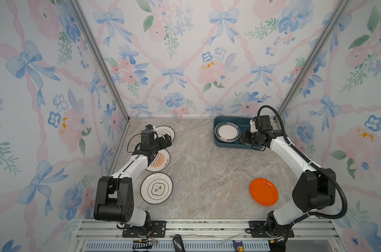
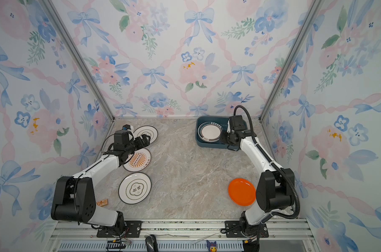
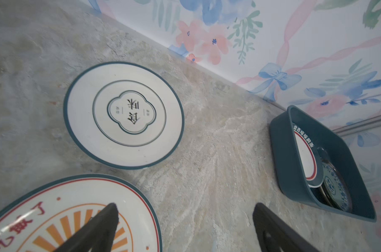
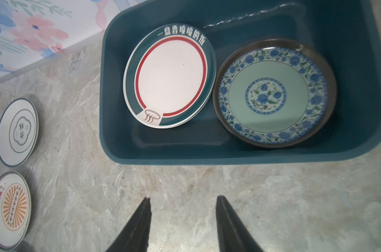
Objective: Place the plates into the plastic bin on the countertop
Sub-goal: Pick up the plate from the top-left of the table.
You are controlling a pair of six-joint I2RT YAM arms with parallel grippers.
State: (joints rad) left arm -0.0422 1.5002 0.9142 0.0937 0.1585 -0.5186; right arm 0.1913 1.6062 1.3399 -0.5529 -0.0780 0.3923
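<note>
Black jaws spread as wide as they go: the left hand [image 3: 185, 209] hangs over the edge of the sunburst plate [image 3: 71, 196]. One finger [image 3: 97, 229] is above the orange rays and its partner is above bare counter [image 3: 207, 152], so the lip sits between them. It holds nothing.

To my eye it's only passing, on its way to the emblem plate just beyond. The plate lies dead flat, so the outer finger will want to come down onto the counter and slide under the lip before the squeeze. Closing from above would likely just skate off the glaze. Tipping the plate up a little once it is pinched should keep it from clipping the sunburst plate [image 3: 124, 115] beside it.

Across the counter the right hand [image 4: 183, 203] stands half open and empty, just in front of the teal bin [image 4: 185, 152]. Inside lie the teal-rimmed plate [image 4: 170, 76] and, beside it, the blue-green patterned plate [image 4: 272, 93], each seemingly resting on another. The carry should aim for one of those piles and set down level. A second emblem plate [image 1: 156, 188] and the orange plate [image 1: 264, 191] wait on the counter, well apart.
</note>
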